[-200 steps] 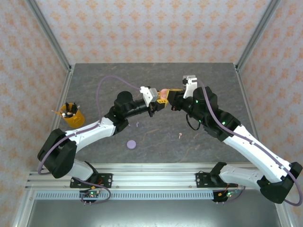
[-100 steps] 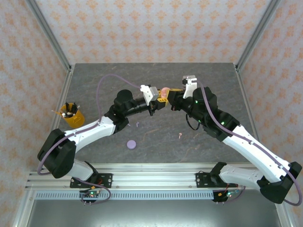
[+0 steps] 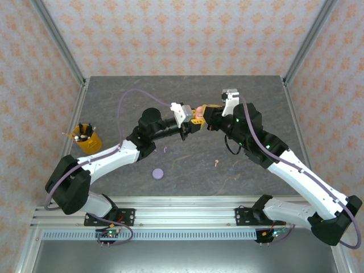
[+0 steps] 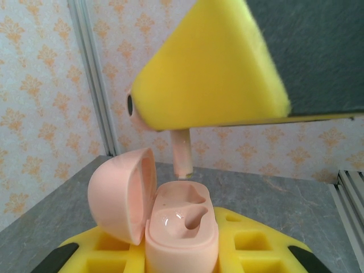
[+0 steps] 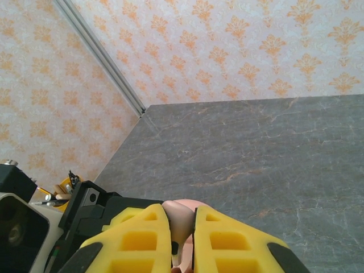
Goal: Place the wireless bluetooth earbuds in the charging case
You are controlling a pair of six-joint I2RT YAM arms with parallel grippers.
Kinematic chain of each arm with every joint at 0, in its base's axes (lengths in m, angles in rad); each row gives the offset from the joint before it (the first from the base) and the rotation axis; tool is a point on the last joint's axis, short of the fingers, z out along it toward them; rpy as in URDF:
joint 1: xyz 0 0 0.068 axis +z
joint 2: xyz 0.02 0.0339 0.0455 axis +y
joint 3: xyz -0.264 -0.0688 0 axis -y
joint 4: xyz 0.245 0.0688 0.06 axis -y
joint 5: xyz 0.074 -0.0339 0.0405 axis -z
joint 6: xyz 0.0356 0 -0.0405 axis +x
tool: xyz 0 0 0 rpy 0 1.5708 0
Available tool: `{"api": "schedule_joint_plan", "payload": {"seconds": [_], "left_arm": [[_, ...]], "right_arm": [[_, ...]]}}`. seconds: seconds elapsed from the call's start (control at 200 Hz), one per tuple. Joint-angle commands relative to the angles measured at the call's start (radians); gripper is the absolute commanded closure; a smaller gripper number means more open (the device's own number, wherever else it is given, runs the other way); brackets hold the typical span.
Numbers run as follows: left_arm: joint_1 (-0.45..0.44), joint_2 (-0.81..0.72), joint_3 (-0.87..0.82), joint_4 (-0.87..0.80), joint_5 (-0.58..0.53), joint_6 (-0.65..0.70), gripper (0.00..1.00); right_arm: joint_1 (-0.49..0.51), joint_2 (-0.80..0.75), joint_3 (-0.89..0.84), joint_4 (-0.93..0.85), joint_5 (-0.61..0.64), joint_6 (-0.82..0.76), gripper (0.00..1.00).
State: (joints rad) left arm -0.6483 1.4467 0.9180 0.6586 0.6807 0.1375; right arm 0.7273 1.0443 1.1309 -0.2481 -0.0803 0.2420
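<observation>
Grey marbled tabletop [image 3: 187,91] — walled by cream wallpaper [image 3: 182,34] with orange motifs, aluminium corner posts [image 3: 60,40].

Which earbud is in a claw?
The pink earbud pinched by the right claw over the open case; the lilac earbud and second pink earbud lie on the table.

Holding a small pink thing [image 5: 178,223] tight between the right gripper's [image 5: 181,215] yellow fingers [image 5: 136,240], above the grey table [image 5: 256,148], right beside the left arm [image 5: 85,207].
</observation>
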Motion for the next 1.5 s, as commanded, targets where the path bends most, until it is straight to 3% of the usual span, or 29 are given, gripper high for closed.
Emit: {"api": "schedule_joint_plan", "payload": {"seconds": [0.0,0.836,1.096,1.326,1.491], "left_arm": [[-0.008,-0.02,0.035,0.011,0.008,0.017,1.0],[-0.008,-0.008,0.044,0.026,-0.027,0.011,1.0],[-0.008,-0.005,0.055,0.02,-0.024,0.008,1.0],[-0.008,-0.003,0.041,0.03,-0.03,0.002,1.0],[-0.008,-0.005,0.025,0.043,-0.039,-0.003,1.0]], "right_arm": [[-0.006,0.002,-0.023,0.03,-0.022,0.005,0.88],[-0.008,0.012,-0.046,-0.003,-0.09,0.005,0.9],[-0.007,0.051,-0.008,-0.079,-0.164,-0.091,0.89],[-0.026,0.068,0.015,-0.123,-0.129,-0.094,0.78],[-0.073,0.035,0.019,-0.099,-0.153,-0.023,0.6]]}}
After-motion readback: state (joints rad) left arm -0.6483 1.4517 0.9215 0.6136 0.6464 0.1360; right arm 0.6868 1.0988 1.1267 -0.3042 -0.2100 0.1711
